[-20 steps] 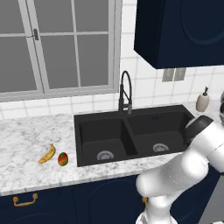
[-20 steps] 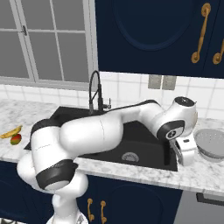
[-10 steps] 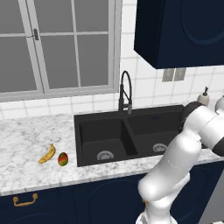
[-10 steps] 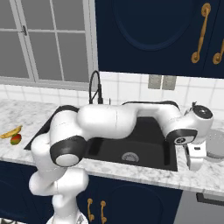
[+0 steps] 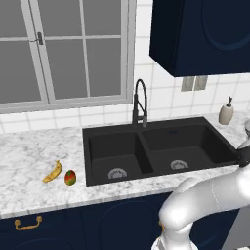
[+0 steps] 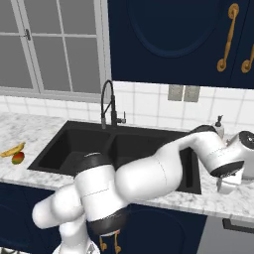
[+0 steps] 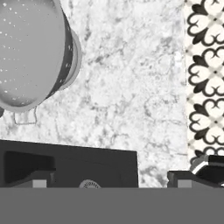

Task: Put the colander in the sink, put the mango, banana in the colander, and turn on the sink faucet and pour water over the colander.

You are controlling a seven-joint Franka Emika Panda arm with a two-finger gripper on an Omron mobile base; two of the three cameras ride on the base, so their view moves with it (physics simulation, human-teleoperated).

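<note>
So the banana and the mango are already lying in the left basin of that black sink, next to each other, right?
Not quite. The banana and the mango do lie next to each other, but on the white marble counter left of the sink, not in its left basin. The left base view shows this; that basin holds no fruit.

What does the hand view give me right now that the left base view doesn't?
The hand view gives the colander lying on the marble counter, apart from the sink, plus the patterned floor past the counter edge, and the open pincer with nothing between its tips. The left base view gives the banana and mango close together on the counter left of the sink, the sink faucet behind the divider, the soap dispenser and the window. Both share the black sink and the marble counter.
</note>
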